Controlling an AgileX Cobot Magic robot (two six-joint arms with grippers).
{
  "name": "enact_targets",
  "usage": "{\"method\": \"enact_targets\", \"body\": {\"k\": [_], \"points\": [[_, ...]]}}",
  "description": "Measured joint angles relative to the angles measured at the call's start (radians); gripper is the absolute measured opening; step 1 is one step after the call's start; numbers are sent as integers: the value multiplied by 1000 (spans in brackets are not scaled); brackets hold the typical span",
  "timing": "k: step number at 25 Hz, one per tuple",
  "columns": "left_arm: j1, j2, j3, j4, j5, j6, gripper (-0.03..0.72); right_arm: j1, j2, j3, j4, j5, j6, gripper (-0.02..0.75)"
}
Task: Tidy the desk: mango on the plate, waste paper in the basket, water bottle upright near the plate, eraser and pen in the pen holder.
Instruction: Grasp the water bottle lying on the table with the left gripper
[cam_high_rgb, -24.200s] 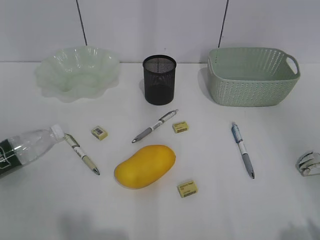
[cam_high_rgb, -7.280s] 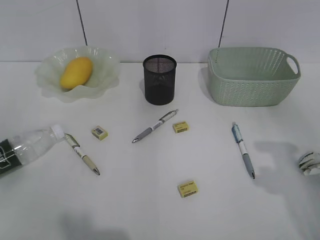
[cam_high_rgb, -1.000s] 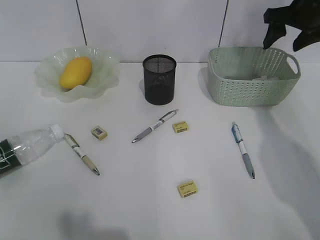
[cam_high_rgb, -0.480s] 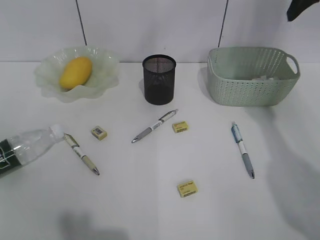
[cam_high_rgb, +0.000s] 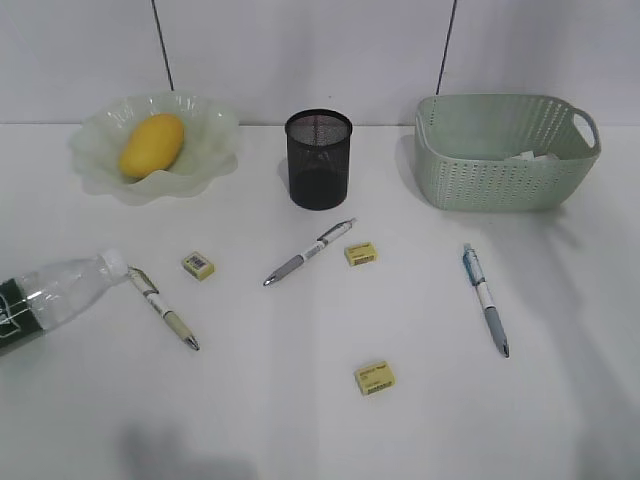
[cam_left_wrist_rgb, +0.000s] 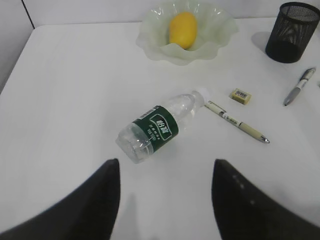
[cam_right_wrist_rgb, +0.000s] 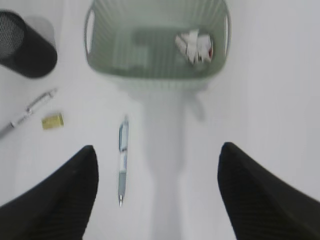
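Observation:
The mango (cam_high_rgb: 152, 145) lies in the green plate (cam_high_rgb: 205, 140) at the back left; both show in the left wrist view, mango (cam_left_wrist_rgb: 182, 29), plate (cam_left_wrist_rgb: 220, 30). The waste paper (cam_right_wrist_rgb: 195, 45) lies inside the basket (cam_high_rgb: 505, 175), whose rim (cam_right_wrist_rgb: 150, 75) also shows in the right wrist view. The water bottle (cam_high_rgb: 45, 295) lies on its side at the left edge (cam_left_wrist_rgb: 157, 126). The black pen holder (cam_high_rgb: 319, 160) stands at back centre. Three pens (cam_high_rgb: 310, 252) (cam_high_rgb: 163, 308) (cam_high_rgb: 485, 297) and three yellow erasers (cam_high_rgb: 361, 253) (cam_high_rgb: 198, 264) (cam_high_rgb: 375, 377) lie on the desk. My left gripper (cam_left_wrist_rgb: 165, 172) is open above the desk near the bottle. My right gripper (cam_right_wrist_rgb: 157, 160) is open, high above the desk.
Neither gripper shows in the exterior view. The white desk (cam_high_rgb: 420, 420) runs to a grey back wall with two dark cables (cam_high_rgb: 162, 45).
My right gripper, open over the basket a second ago with the paper lying in it, has risen and left the exterior view. Before that, the mango went into the green plate and the paper into the basket; nothing else on the desk has moved.

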Motion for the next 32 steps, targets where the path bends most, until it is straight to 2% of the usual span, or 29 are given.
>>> {"method": "enact_targets", "body": {"k": [8, 15, 24, 32], "points": [[0, 0, 0, 0, 0, 0, 444, 0, -283, 394, -8, -89, -1, 585], [0, 0, 0, 0, 0, 0, 444, 0, -590, 668, -9, -95, -2, 585], [0, 0, 0, 0, 0, 0, 444, 0, -1067, 850, -8, -86, -2, 585], [0, 0, 0, 0, 0, 0, 444, 1, -1241, 984, -66, -50, -10, 585]]}}
